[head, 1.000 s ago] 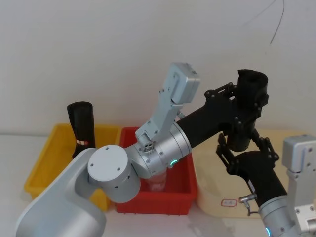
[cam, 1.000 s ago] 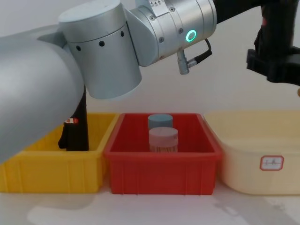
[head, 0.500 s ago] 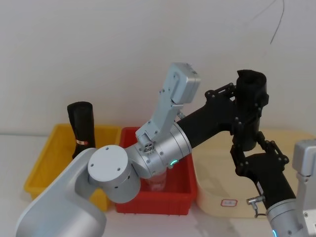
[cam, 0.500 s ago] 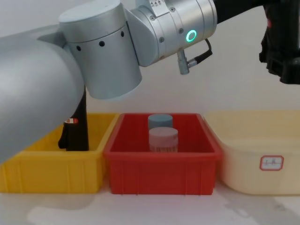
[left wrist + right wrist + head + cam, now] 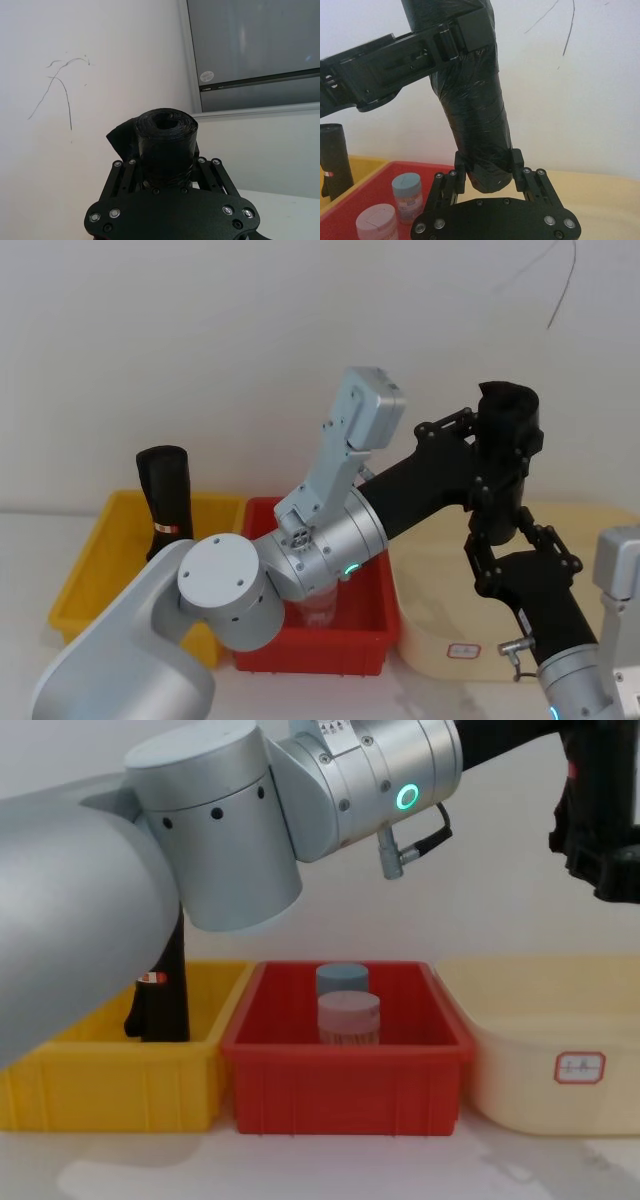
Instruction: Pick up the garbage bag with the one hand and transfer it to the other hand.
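You had the garbage bag (image 5: 508, 408), a tall black roll of plastic, upright in the air above the cream plastic tub (image 5: 530, 1060) at the right end of the white tabletop (image 5: 300, 1172). Your left gripper (image 5: 505, 455), black and two-fingered on the thick silver arm with the glowing green ring, was clamped across the roll's upper half. Your right gripper (image 5: 489, 167), black with thin flat jaws, sat beneath it, and its fingers (image 5: 517, 161) were narrowed onto the roll's bottom end, one pressed to each side, so both tools held the bag at once. In the middle of the tabletop stood a red plastic bin (image 5: 345, 1095) with a blue-lidded jar (image 5: 342, 978) behind a pink-lidded jar (image 5: 348, 1015). At the left end, a yellow plastic bin (image 5: 100, 1095) held a second black roll (image 5: 165, 500), upright near its back wall
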`<state>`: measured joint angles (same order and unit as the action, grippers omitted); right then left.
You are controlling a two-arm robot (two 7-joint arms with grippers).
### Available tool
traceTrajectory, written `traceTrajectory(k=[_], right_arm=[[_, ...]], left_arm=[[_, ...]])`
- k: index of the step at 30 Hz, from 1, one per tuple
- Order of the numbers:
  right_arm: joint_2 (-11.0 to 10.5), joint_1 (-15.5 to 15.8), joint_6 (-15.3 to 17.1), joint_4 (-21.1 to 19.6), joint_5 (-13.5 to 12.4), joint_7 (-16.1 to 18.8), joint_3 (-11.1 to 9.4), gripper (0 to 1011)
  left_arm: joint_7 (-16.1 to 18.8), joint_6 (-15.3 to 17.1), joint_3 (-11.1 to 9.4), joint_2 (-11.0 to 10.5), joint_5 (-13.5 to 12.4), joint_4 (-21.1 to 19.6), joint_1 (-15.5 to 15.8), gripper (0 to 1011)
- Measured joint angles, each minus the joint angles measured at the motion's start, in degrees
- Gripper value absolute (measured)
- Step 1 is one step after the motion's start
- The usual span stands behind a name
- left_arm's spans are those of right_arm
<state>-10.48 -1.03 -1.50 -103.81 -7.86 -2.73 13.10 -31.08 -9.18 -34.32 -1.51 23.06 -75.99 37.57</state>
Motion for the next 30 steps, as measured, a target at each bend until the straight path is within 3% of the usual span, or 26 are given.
traceTrajectory(k=[15, 30], right_arm=[[0.6, -0.2, -1.0, 0.5, -0.3, 1.6, -0.2, 526], [1.3, -0.3, -1.3, 0.7, 0.0, 2.5, -0.6, 522]], left_arm=[[0.0, 0.0, 0.0, 0.0, 0.0, 0.0, 0.0, 486], [0.0, 0.0, 0.0, 0.0, 0.0, 0.0, 0.0, 914]])
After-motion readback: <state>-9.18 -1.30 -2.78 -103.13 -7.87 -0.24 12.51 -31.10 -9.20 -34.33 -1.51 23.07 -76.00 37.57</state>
